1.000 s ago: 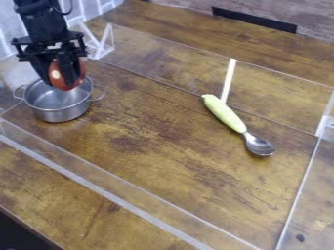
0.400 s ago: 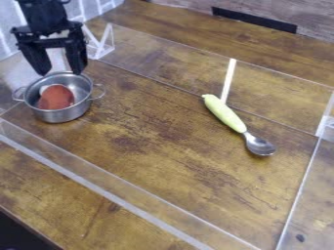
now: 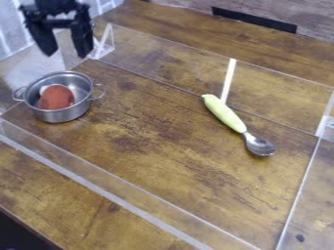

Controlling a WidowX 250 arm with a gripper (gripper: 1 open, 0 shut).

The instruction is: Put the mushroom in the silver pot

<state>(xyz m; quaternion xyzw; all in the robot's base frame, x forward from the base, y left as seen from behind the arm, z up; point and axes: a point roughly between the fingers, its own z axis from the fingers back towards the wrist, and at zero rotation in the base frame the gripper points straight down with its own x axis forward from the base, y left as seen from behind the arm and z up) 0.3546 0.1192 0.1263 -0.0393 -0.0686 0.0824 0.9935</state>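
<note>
The reddish mushroom lies inside the silver pot at the left of the table. My black gripper hangs above and slightly behind the pot, well apart from it. Its two fingers are spread wide, open, with nothing between them.
A green-handled spoon lies to the right of centre, with a white stick standing beside it. Clear plastic walls fence the wooden work surface at the front and sides.
The gripper let go of the mushroom, which now rests in the pot. The gripper opened and rose away from the pot.
</note>
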